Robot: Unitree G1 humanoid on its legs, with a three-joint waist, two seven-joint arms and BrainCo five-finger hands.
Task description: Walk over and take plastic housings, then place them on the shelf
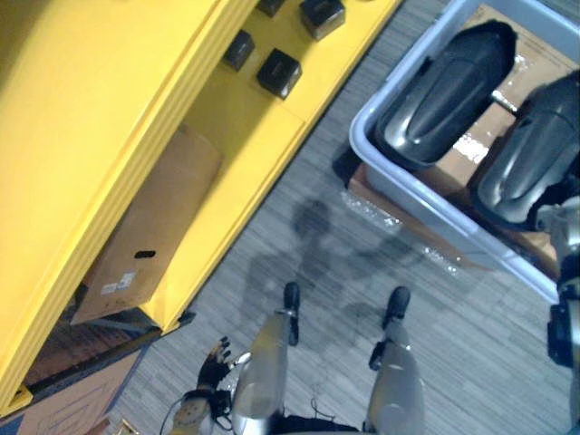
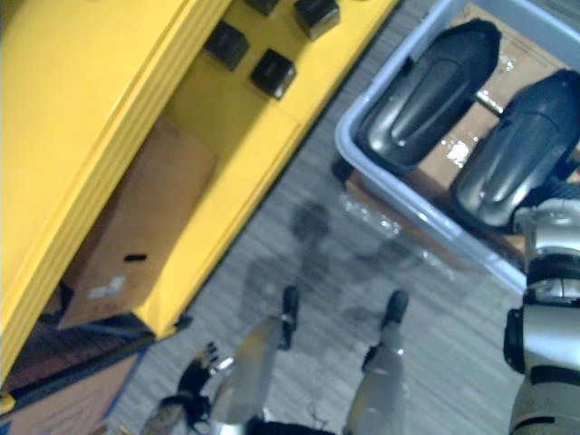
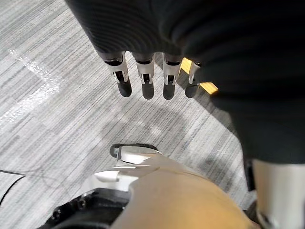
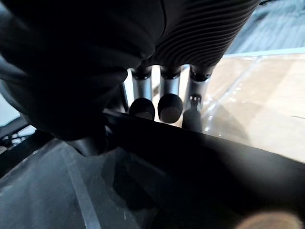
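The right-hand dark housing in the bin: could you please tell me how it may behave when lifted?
The housing looks like a thin moulded shell, so it is probably stiff and light for its size. Its glossy, rounded top may slip in a grasp. Being long, it could tip if held at one end.

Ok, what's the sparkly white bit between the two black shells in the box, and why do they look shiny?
Left eye view: the sparkle is light glaring off clear film over the cardboard in the grey bin; pale reflected streaks run along the plastic housings. Right wrist view: the same film gleams past the right hand, while the housing beneath it sits in shade.
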